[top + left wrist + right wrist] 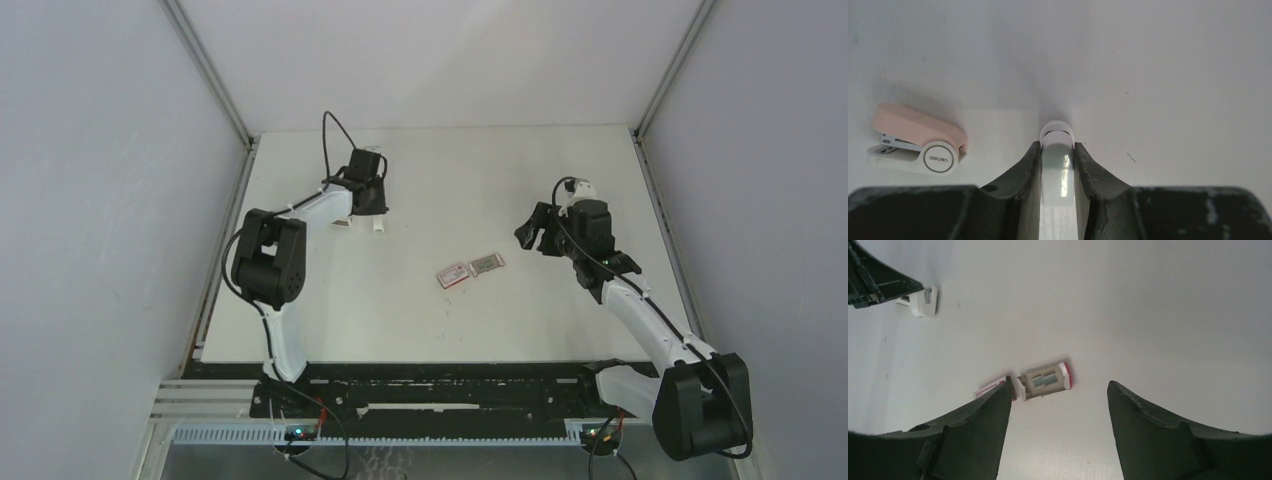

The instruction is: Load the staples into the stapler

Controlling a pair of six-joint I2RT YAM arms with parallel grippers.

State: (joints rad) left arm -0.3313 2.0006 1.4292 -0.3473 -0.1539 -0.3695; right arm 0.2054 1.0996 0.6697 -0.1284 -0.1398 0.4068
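Observation:
The pink-and-white stapler (915, 147) lies on the white table, left of my left gripper (1057, 146); it also shows in the top view (342, 224). My left gripper (374, 212) is shut on a narrow white plastic piece with a rounded end (1057, 170), which it is carrying low over the table (378, 227). The staples (1045, 380) lie in the grey tray (487, 264), slid out beside its red-and-white box sleeve (453, 275). My right gripper (1059, 385) is open and empty, above and to the right of the tray (540, 235). Its left finger hides part of the sleeve (990, 388).
The left gripper and its white piece (925, 301) show at the top left of the right wrist view. Grey walls with metal rails (215, 80) enclose the table on three sides. A black rail (440, 385) runs along the near edge.

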